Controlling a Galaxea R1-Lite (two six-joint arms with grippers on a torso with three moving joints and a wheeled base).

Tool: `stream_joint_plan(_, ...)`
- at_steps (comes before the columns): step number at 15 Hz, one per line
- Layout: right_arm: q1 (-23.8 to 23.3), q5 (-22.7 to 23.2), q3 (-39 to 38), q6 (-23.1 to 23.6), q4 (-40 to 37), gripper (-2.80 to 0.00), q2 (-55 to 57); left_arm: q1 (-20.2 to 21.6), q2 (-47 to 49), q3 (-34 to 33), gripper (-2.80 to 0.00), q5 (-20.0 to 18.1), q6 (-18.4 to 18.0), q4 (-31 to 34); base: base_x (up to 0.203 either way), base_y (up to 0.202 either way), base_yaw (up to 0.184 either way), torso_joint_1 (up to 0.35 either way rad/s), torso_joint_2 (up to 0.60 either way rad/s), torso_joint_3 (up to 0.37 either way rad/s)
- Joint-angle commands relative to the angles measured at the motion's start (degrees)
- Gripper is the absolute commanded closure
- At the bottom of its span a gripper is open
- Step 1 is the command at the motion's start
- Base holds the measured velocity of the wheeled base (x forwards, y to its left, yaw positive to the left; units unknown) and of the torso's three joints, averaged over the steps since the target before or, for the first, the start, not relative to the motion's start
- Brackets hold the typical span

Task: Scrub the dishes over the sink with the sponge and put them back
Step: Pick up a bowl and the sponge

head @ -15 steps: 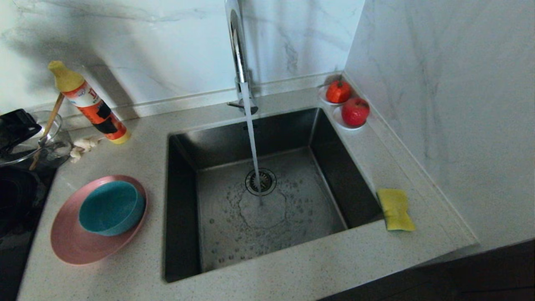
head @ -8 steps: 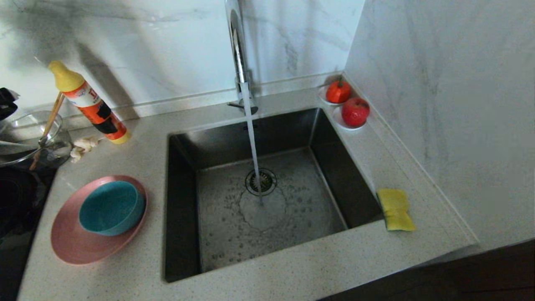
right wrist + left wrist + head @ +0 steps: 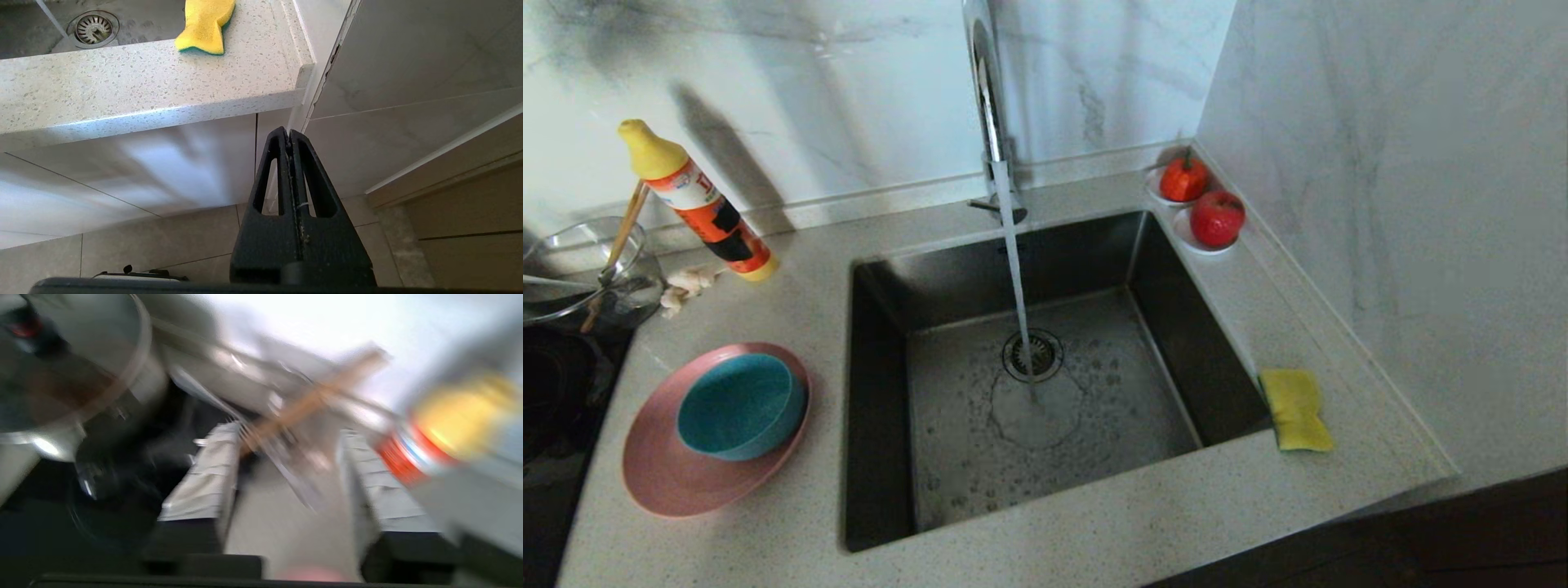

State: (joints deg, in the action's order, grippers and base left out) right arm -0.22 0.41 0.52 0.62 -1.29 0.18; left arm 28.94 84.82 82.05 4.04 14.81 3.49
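The pink plate [image 3: 662,482] lies on the counter left of the sink [image 3: 882,392], with the teal bowl [image 3: 739,404] on it. The brown chopsticks [image 3: 623,233] lean in a glass bowl [image 3: 637,245] at the far left. The yellow sponge [image 3: 1294,408] lies on the counter right of the sink, and its green face [image 3: 204,24] is down. My left gripper [image 3: 288,433] is out of the head view. It hovers open and empty, looking past its grey pads [image 3: 204,477] at the chopsticks [image 3: 314,398]. My right gripper [image 3: 289,130] hangs shut below the counter edge.
Water runs from the chrome tap [image 3: 984,82] onto the drain strainer [image 3: 1033,355]. An orange bottle with a yellow cap [image 3: 698,204] leans by the back wall, garlic [image 3: 686,286] beside it. Two saucers with red fruit [image 3: 1217,219] stand in the back right corner. A black hob [image 3: 556,384] lies far left.
My left gripper was over the glass bowl at the head view's left edge; it rose and has left that view. The chopsticks stay in the bowl. Nothing else moved.
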Motion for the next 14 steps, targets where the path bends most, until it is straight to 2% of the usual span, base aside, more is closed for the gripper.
stream_joint_plan(1,0.0,0.0,0.0,0.1,0.0,0.00,0.0,-1.4,-10.4,-1.0,0.00,-6.1,1.1,10.0,0.000,0.000,0.000,0.000,0.00,0.000)
stream_joint_plan(3,0.0,0.0,0.0,0.0,0.0,0.00,0.0,-3.5,-17.9,-3.7,0.00,-11.2,1.3,15.8,0.000,0.000,0.000,0.000,0.00,0.000)
stream_joint_plan(5,0.0,0.0,0.0,0.0,0.0,0.00,0.0,-6.8,-25.5,-7.9,0.00,-13.3,0.1,18.1,0.000,0.000,0.000,0.000,0.00,0.000)
stream_joint_plan(6,0.0,0.0,0.0,0.1,0.0,0.00,0.0,-7.9,-29.6,-10.8,0.00,-13.6,-2.1,18.5,0.000,0.000,0.000,0.000,0.00,0.000)
stream_joint_plan(8,0.0,0.0,0.0,0.1,0.0,0.00,0.0,-10.4,-39.0,-18.8,0.00,-13.9,-9.1,19.0,0.000,0.000,0.000,0.000,0.00,0.000)
stream_joint_plan(10,0.0,0.0,0.0,0.0,0.0,0.00,0.0,-14.5,-48.4,-29.1,0.00,-13.5,-14.6,19.2,0.000,0.000,0.000,0.000,0.00,0.000)
stream_joint_plan(12,0.0,0.0,0.0,0.1,0.0,0.00,0.0,-17.8,-56.9,-39.1,0.00,-13.3,-18.3,19.5,0.000,0.000,0.000,0.000,0.00,0.000)
stream_joint_plan(14,0.0,0.0,0.0,0.0,0.0,0.00,0.0,-21.0,-64.2,-46.0,0.00,-13.2,-20.0,21.0,0.000,0.000,0.000,0.000,0.00,0.000)
